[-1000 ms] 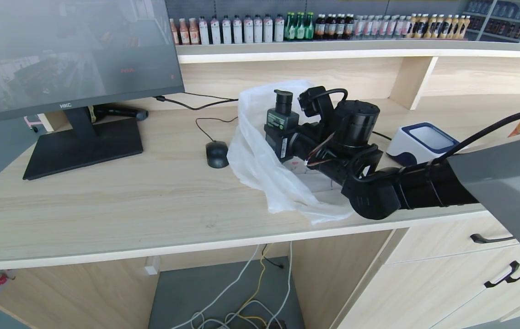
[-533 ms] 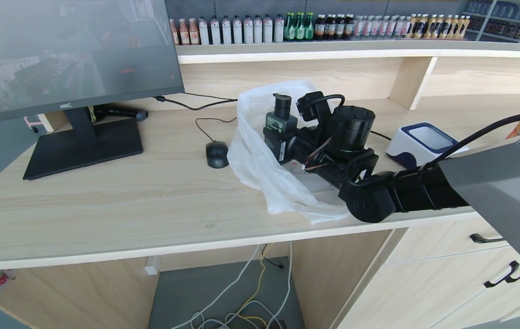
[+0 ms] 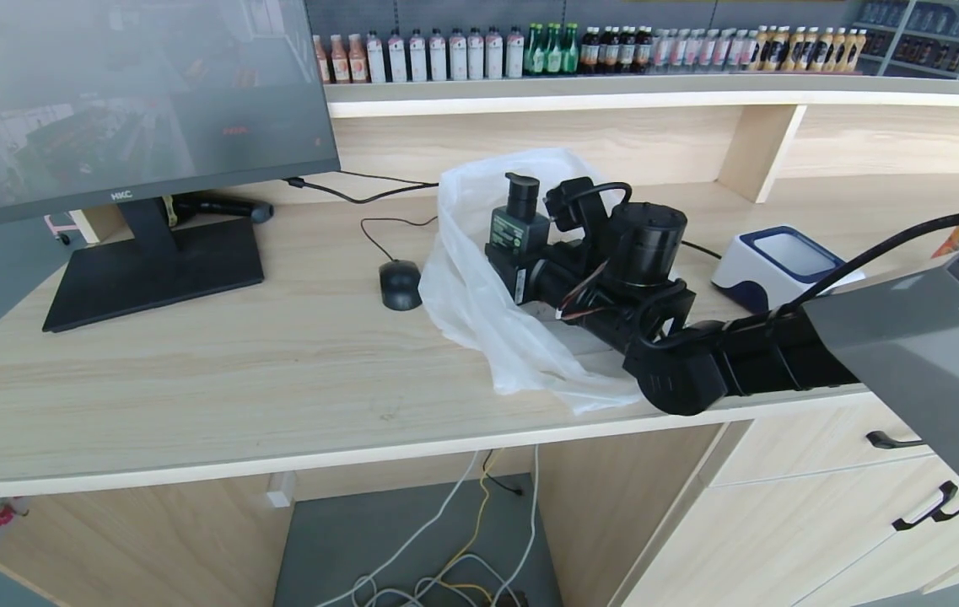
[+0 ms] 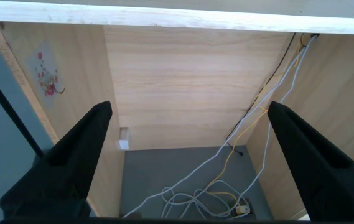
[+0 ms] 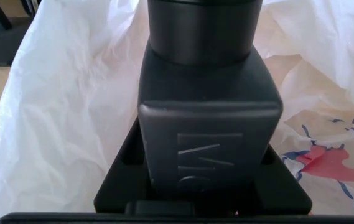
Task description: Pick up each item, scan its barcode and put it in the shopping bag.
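The dark bottle (image 3: pixel 519 232) with its round cap is gripped in the right gripper (image 5: pixel 204 179). The jaws press on the two sides of its lower body, so they stand only as far open as the bottle is wide. The bottle is upright, cap on top, and it sits at the very front of the gripper.

The white shopping bag (image 3: pixel 479 295) lies around and under the gripper, and its thin film rises on both sides of the bottle. I judge that the step in hand is the bagging: the bottle is already inside the mouth of the bag, not over the scanner (image 3: pixel 787 261), which stands behind the gripper beside the arm. Whether the bottle touches the bottom of the bag, I cannot tell.

On the bag's own film, to the right of the bottle in the right wrist view, is some red and blue print (image 5: pixel 326 155). I cannot say what it shows.

The next move probably calls for lowering the bottle a little, opening the jaws and pulling the arm back. The film is loose and close to the fingers, so it may catch on them.

Beyond the bag, on the side away from the arm, a mouse (image 3: pixel 401 285) rests on the counter (image 3: pixel 234 371).

The left gripper (image 4: pixel 189 109) hangs below the counter with its jaws wide apart and nothing in them.
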Available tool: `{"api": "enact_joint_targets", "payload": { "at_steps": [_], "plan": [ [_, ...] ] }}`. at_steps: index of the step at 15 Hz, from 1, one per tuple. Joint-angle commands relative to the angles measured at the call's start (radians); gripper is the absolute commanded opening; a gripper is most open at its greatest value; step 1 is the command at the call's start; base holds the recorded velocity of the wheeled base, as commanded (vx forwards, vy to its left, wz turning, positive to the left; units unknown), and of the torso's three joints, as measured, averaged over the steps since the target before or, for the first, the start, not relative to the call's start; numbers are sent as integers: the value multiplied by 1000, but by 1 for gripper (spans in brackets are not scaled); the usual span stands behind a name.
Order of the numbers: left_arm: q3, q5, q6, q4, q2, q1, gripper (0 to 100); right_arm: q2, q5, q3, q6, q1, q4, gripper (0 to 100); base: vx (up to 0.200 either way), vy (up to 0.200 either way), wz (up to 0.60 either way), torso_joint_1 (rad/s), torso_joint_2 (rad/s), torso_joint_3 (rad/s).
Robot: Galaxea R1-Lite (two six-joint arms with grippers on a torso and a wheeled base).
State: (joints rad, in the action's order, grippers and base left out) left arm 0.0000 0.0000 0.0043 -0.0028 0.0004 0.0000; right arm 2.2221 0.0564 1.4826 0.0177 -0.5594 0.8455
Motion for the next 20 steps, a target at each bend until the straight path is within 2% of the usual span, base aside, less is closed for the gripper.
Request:
{"api": "enact_joint_targets", "payload": {
  "at_steps": [1,6,7,10,15,20],
  "plan": [
    [0,0,-1,0,0,0,100,-1,0,1,1,-1,0,0,0,0,0,0,0,0],
    [0,0,0,0,0,0,100,-13,0,-4,1,-1,0,0,0,0,0,0,0,0],
    [0,0,-1,0,0,0,100,-19,0,-7,1,-1,0,100,0,0,0,0,0,0],
    [0,0,-1,0,0,0,100,-35,-7,-15,4,1,13,100,0,0,0,0,0,0],
    [0,0,0,0,0,0,100,-116,-9,-133,21,-2,49,100,0,0,0,0,0,0],
    [0,0,-1,0,0,0,100,-213,-38,-189,31,-2,60,100,0,0,0,0,0,0]
  ]
}}
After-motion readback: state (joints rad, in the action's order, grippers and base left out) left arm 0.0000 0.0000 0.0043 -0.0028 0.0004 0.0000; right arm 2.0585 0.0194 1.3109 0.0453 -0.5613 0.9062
